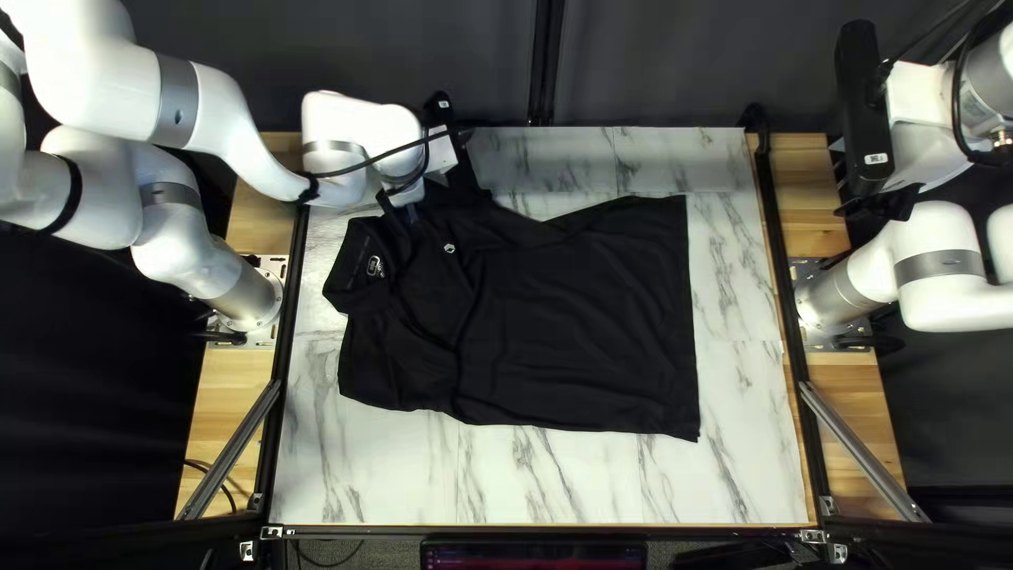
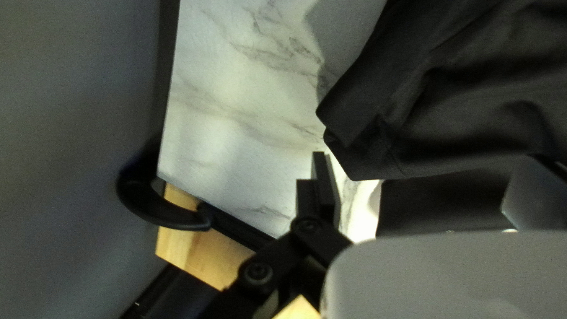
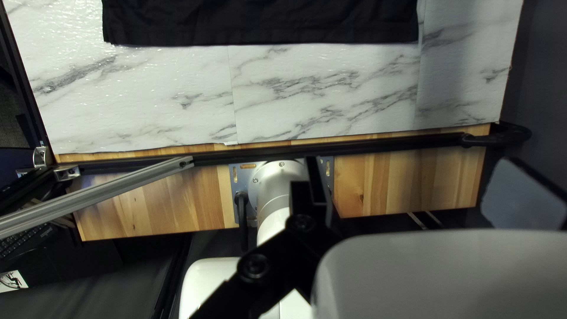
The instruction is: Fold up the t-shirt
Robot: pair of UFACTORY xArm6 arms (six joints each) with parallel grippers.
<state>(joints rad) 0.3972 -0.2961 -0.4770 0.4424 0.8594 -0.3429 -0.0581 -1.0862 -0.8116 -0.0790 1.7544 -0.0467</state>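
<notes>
Black t-shirt (image 1: 580, 317) lies laid out on the marbled tabletop (image 1: 744, 443), collar toward the left arm's base, hem toward the right's; left hand (image 1: 405, 213) is spread near the collar end, right hand (image 1: 878, 203) spread beyond the tabletop's right edge.

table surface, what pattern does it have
The table surface is white with grey marble veining, clearest in the right wrist view.

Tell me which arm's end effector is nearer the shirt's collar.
Left: the left end effector is close by the collar; the right end effector is far off, past the hem.
</notes>
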